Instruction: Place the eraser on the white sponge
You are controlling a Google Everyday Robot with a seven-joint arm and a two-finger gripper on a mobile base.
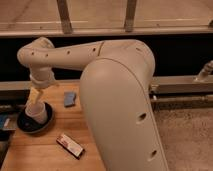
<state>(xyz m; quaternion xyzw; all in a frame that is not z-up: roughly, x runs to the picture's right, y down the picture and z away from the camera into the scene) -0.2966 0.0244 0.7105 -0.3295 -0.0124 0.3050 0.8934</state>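
Hand [37,110] hangs high over the dark bowl [24,128] at the left of the bench [44,156], likely to reach inside it; whether it holds anything I cannot tell. What seems the eraser [70,146] lies apart, toward the front edge.

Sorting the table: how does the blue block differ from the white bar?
The blue block is short, squarish, farther back; the white bar is longer, dark-edged, lying diagonally near the front. Both lie flat on the wooden table, apart from the gripper, which is over the dark bowl.
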